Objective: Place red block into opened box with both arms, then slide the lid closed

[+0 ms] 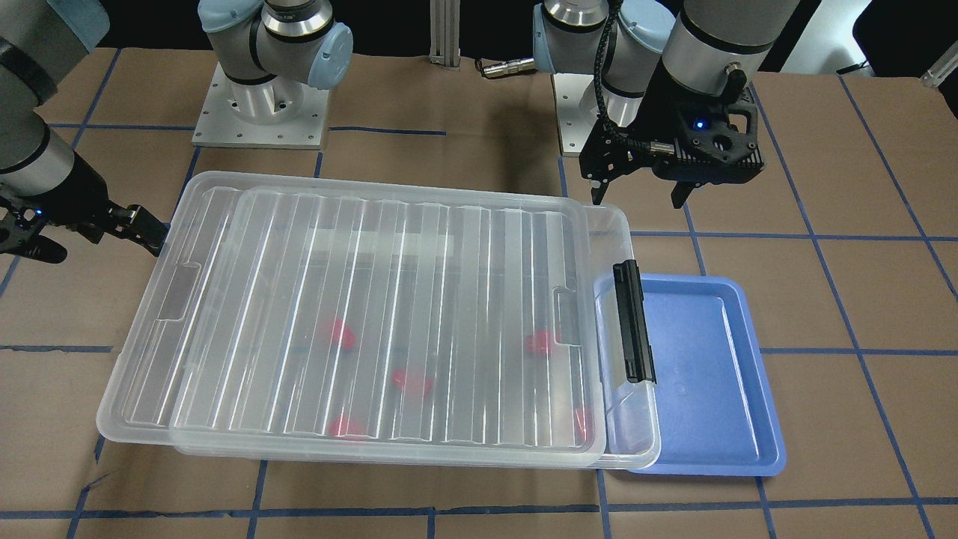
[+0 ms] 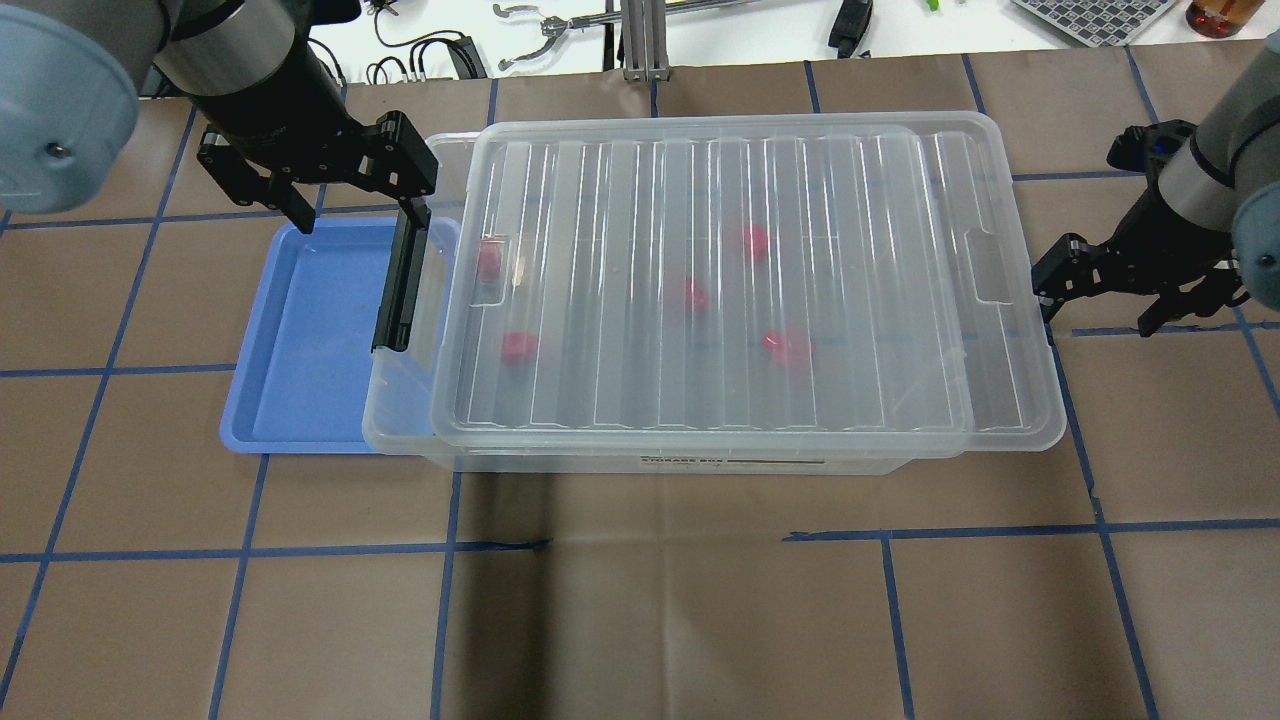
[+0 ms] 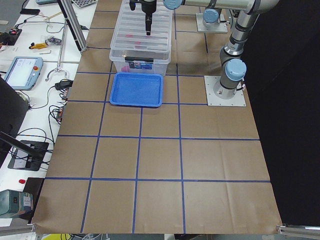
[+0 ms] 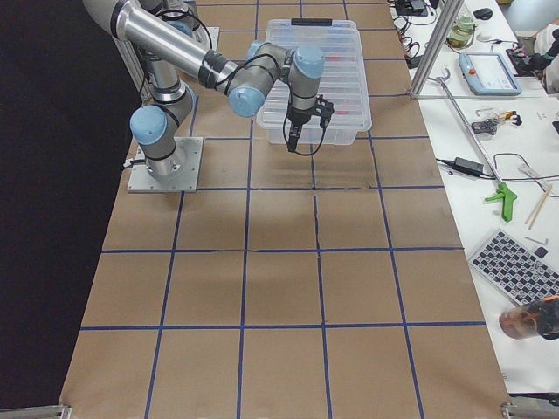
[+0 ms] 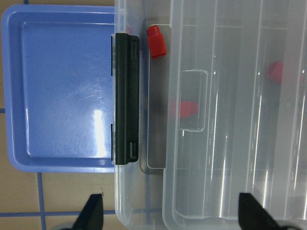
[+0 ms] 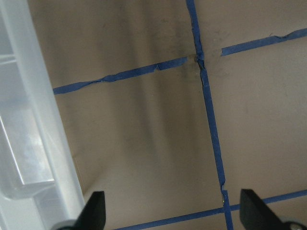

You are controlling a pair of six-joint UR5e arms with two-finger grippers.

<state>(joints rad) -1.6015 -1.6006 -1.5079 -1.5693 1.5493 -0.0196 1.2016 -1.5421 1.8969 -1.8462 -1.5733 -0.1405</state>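
Ridged lid [image 1: 389, 314] atop box [image 1: 632, 427], red blocks [image 1: 412, 382] blurred beneath, box end uncovered.

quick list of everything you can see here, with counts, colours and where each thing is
red blocks: 5, red, inside the box, seen through the lid
box: 1, clear, mid-table
lid: 1, clear and ridged, on the box, shifted toward the robot's right, strip left open at the clip end
clip bar: 1, black, on the box's short end by the tray
tray: 1, blue, at the box's clip end
table: 1, brown with blue tape grid
left claw: 1, black, open, above the clip end
right claw: 1, black, open, beside the lid's other end
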